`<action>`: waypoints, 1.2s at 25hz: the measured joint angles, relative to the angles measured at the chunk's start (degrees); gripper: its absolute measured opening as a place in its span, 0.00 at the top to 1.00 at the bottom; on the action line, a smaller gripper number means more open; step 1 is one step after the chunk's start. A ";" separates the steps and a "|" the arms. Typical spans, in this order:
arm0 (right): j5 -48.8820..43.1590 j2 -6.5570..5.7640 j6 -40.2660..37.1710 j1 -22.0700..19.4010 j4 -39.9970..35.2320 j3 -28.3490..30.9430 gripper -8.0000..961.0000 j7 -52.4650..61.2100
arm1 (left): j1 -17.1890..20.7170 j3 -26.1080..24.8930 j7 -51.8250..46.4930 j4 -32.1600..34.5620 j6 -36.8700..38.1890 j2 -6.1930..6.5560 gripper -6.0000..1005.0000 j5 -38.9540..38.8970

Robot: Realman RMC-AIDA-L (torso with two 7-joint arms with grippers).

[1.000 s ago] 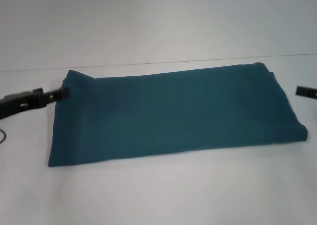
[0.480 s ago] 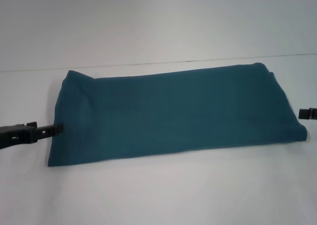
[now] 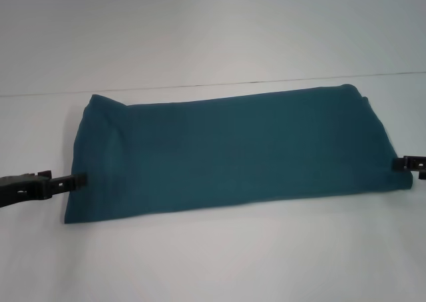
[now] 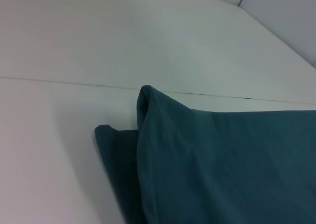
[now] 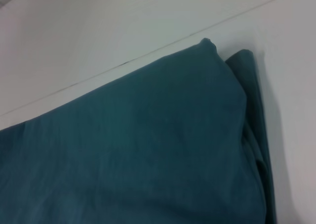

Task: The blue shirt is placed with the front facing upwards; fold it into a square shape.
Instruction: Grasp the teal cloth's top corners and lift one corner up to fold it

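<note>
Left hand (image 3: 78, 180) at 9 o'clock, tip at the blue shirt's (image 3: 233, 152) left edge; grip state unreadable. Shirt folded into a long band, centred on white tabletop (image 3: 213, 262). Right hand (image 3: 405, 162) at 3 o'clock, seemingly touching the right edge; cannot tell whether clamped.

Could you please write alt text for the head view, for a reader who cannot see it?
A blue shirt, folded into a long band, lies across a white table. The left gripper sits at its left end and the right gripper at its right end, both low near the front edge.
</note>
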 joint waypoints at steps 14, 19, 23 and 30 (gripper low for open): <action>-0.01 1.31 4.96 1.32 2.56 -1.20 0.16 -0.54 | -0.16 -0.05 -0.03 -0.29 -0.30 0.04 0.05 0.04; -0.01 1.36 5.00 1.63 2.92 -1.46 0.36 -0.59 | -0.24 0.00 0.00 -0.34 -0.32 0.03 0.05 0.03; 0.04 1.37 5.00 1.45 2.92 -1.39 0.47 -0.58 | -0.20 0.03 0.07 -0.34 -0.32 0.04 0.05 0.03; 0.53 1.04 4.59 1.09 2.82 -1.02 0.63 -0.61 | -0.05 0.09 0.14 -0.75 -0.47 -0.01 0.05 0.12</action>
